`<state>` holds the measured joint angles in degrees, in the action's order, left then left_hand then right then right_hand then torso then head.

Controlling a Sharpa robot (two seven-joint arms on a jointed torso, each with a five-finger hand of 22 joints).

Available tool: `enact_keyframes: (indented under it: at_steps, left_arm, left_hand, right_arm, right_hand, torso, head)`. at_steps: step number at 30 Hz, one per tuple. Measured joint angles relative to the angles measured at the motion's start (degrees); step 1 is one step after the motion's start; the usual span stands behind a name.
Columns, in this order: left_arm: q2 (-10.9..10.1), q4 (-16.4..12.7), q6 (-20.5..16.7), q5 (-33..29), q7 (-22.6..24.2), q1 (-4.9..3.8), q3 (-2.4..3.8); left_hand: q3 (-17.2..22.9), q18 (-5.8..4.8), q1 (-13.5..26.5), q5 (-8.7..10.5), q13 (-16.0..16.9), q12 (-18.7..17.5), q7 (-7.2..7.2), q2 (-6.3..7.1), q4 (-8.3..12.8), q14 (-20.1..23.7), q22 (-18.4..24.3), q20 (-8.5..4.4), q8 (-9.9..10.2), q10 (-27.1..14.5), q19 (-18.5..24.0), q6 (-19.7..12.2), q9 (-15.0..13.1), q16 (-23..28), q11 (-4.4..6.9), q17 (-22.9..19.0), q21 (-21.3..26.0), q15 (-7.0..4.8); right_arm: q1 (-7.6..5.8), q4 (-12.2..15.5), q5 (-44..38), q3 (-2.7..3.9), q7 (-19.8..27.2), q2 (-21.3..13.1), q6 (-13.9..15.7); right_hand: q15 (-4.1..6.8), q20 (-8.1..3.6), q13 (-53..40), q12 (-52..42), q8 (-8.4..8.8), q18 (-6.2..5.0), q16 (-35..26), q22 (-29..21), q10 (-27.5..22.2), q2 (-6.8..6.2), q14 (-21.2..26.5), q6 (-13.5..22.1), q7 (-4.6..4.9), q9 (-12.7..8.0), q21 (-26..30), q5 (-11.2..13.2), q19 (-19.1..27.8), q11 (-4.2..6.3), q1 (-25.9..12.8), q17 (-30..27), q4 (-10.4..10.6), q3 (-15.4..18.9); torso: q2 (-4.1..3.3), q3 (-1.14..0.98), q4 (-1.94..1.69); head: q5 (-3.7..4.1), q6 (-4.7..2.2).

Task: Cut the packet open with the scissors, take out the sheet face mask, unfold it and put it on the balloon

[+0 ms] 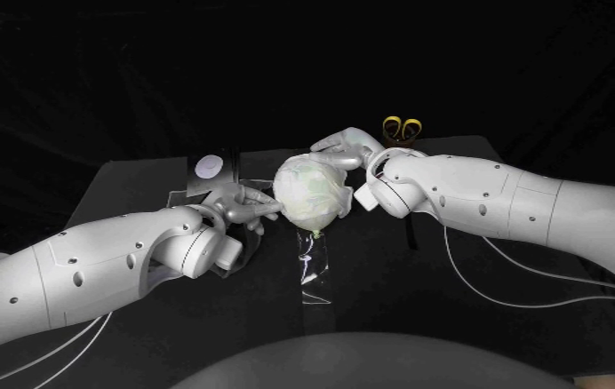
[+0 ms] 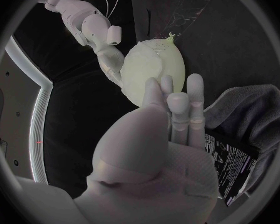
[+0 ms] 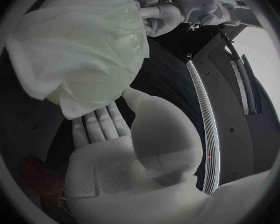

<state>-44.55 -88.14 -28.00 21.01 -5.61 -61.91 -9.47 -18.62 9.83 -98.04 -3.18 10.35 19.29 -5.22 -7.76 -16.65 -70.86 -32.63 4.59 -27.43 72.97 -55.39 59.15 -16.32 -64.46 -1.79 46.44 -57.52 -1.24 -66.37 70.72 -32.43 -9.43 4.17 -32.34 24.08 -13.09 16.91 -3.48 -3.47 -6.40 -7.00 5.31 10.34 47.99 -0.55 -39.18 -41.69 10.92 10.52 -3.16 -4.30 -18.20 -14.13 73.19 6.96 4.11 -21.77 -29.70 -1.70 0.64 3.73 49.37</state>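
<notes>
**Mask on the balloon, both hands smoothing it**

Farthest left, the cut packet (image 1: 211, 167) lies on the table (image 1: 128, 189), out of the way. Our left hand (image 1: 243, 210) holds nothing; its fingers, bent towards the thumb, touch the balloon (image 2: 146, 72), we judge to steady it. The sheet face mask (image 1: 307, 185) drapes over the balloon. Our right hand (image 1: 348, 147), flat and empty, presses the far side. The scissors (image 1: 401, 128) rest behind it.

Black table (image 1: 371, 313) carries packet (image 1: 211, 169), scissors (image 1: 401, 130) and clear stand (image 1: 312, 263).
</notes>
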Motion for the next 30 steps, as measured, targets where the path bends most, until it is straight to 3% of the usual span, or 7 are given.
enact_keyframes:
  at_steps: [2, 7, 14, 24, 30]
  left_arm:
    - [-0.1, 0.0, 0.0, 0.3, -0.3, 0.00, 0.00]
    - [-0.1, -0.3, -0.1, 1.8, -1.0, 0.00, 0.00]
    - [0.1, -0.4, -0.1, 3.8, -1.8, 0.00, 0.00]
    - [0.4, -0.5, 0.4, 5.2, -3.0, 0.00, 0.01]
    - [0.7, -0.2, 0.6, 6.0, -3.7, 0.00, 0.01]
  left_hand:
    - [-2.5, -0.02, 4.6, 0.19, 0.2, 0.0, -0.64, 1.20, 0.0, 1.0, 0.0, 0.54, 0.3, -0.6, 0.5, -0.6, -0.6, 0.8, -0.59, -1.1, 0.3, 0.39]
    - [-5.6, -0.04, 9.5, 0.19, 0.3, -0.5, -2.13, 3.23, 0.0, 1.8, 0.0, 0.94, 1.5, -2.2, 0.9, -2.1, -0.1, 1.3, -1.70, -1.9, 0.3, 1.15]
    - [-6.1, -0.08, 12.1, 0.18, 0.8, -0.5, -2.37, 3.35, -0.2, 1.7, 0.0, 1.15, 1.5, -2.7, 1.1, -2.8, -0.1, 1.0, -2.00, -1.1, 0.3, 1.29]
    - [-6.3, -0.12, 12.1, 0.18, 1.2, -0.5, -2.22, 3.34, 0.1, 1.6, -0.1, 1.26, 1.5, -3.0, 1.3, -2.9, -0.2, 0.6, -1.91, -0.7, 0.3, 1.38]
    - [-6.4, -0.15, 7.7, 0.18, 1.5, -0.5, -2.55, 2.93, 1.6, 1.6, -0.2, 1.48, 1.5, -3.7, 1.5, -3.4, -0.3, 0.6, -1.98, -1.1, 0.3, 1.40]
  right_arm:
    - [0.00, 0.0, 0.0, 0.00, 0.0, 0.0, 0.0]
    - [0.00, 0.0, 0.0, -0.01, 0.0, 0.0, 0.0]
    - [0.00, 0.1, 0.0, -0.01, 0.0, 0.0, 0.1]
    - [0.00, 0.2, 0.0, -0.01, 0.0, 0.0, 0.1]
    - [0.00, 0.3, -0.1, -0.01, 0.0, 0.0, 0.2]
  right_hand:
    - [-0.04, 0.00, 0.0, 0.0, 0.00, 0.01, 0.0, 0.0, 0.0, -0.06, 0.2, 0.0, 0.00, 0.0, 0.0, 0.0, 0.0, 0.00, -0.1, 0.0, 0.0, 0.0]
    - [-0.08, 0.00, 0.0, 0.1, 0.00, 0.01, 0.0, -0.1, 0.0, -0.06, 0.5, 0.0, 0.00, 0.0, 0.0, 0.0, 0.0, 0.00, -0.1, -0.1, 0.0, 0.0]
    - [-0.08, 0.00, 0.0, 0.1, 0.00, 0.02, 0.0, -0.1, 0.0, -0.06, 0.5, 0.0, 0.00, -0.1, 0.0, 0.0, 0.0, 0.00, -0.1, -0.1, -0.2, -0.2]
    - [-0.08, 0.00, 0.1, 0.2, 0.00, 0.06, -0.1, -0.1, 0.0, -0.29, 0.5, 0.0, 0.00, -0.1, 0.0, 0.2, 0.0, 0.00, -0.3, -0.2, -0.2, -0.2]
    - [-0.08, 0.00, 0.0, 0.2, 0.00, 0.11, -0.1, 0.0, 0.0, -0.29, 0.5, 0.0, 0.00, -0.1, 0.0, 0.2, 0.0, 0.00, -0.3, -0.2, -0.2, -0.2]
  torso:
    - [0.00, 0.00, 0.00]
    - [-0.01, 0.00, 0.00]
    - [-0.03, 0.00, 0.03]
    - [-0.02, -0.01, 0.07]
    - [-0.02, -0.01, 0.07]
  head:
    - [0.02, 0.03]
    - [0.03, 0.10]
    - [-0.05, 0.24]
    - [-0.03, 0.44]
    - [0.03, 0.53]
